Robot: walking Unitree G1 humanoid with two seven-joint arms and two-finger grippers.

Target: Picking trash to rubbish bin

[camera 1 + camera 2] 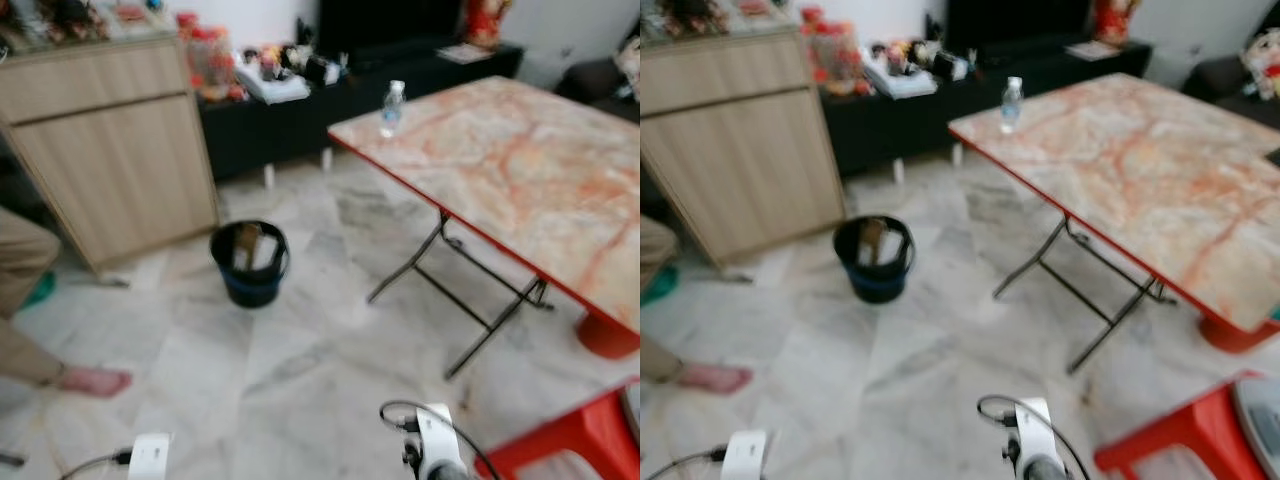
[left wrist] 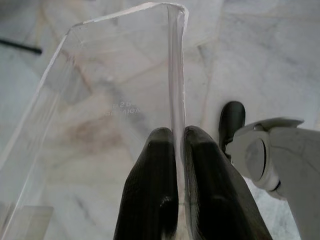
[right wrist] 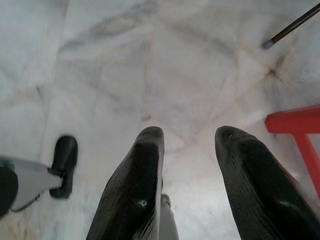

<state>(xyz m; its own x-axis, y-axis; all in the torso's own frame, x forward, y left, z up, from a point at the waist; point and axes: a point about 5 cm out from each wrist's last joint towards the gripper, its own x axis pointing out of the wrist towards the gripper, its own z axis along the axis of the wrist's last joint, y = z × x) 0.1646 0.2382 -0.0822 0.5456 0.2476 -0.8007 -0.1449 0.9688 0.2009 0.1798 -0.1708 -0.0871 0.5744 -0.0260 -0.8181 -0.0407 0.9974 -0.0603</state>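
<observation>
While pinched between the left gripper (image 2: 180,150) fingers, clear plastic container (image 2: 100,90) fills upper left of the left wrist frame, held by one thin wall edge. Likely light, thin, flexy and slick; could twist or slip, so worth keeping the grip low on the wall. Right gripper (image 3: 187,145) fingers apart, holding nothing. Black rubbish bin (image 1: 249,262) on floor, left of centre, near wooden cabinet (image 1: 110,150). Water bottle (image 1: 392,108) on marble surface (image 1: 520,180), upper right.

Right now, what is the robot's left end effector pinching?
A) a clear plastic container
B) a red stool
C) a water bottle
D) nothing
A: in the left wrist view, the left end effector has its two black fingers closed on the thin wall of a clear plastic container.
</observation>
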